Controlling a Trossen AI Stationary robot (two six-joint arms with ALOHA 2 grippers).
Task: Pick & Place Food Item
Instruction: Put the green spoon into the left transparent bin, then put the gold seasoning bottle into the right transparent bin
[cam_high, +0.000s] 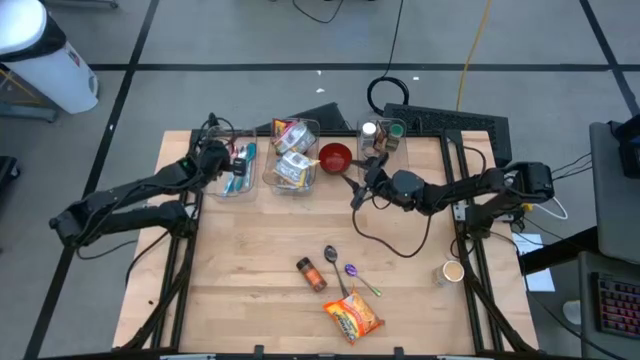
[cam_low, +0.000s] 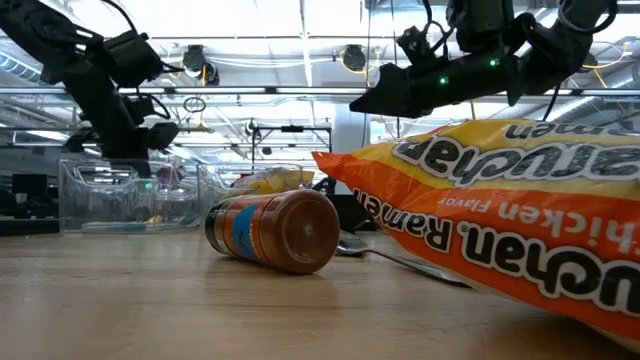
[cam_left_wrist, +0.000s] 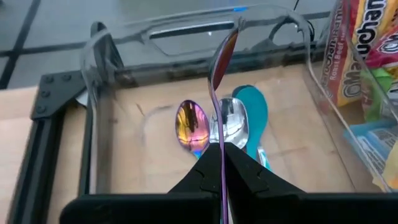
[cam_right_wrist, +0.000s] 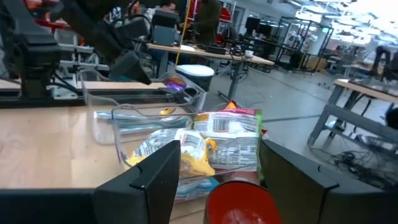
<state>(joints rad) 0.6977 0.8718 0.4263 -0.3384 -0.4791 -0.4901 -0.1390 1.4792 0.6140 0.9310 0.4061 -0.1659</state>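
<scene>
Near edge of table (cam_high: 230, 300): orange ramen packet (cam_high: 352, 317), then spice jar (cam_high: 311, 273) on its side and two loose spoons (cam_high: 342, 268) just beside it. Farther back, left gripper (cam_high: 237, 163) hung over the leftmost clear bin (cam_high: 228, 186), jaws clamped on a purple-handled spoon (cam_left_wrist: 219, 93), spoons lying in that bin below. Right gripper (cam_high: 360, 190) sat beside red bowl (cam_high: 335, 157), fingers apart, holding nothing. Middle bin (cam_high: 291, 168) held snack packets.

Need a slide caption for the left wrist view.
Left gripper shut on a spoon above a clear bin holding more spoons.
</scene>
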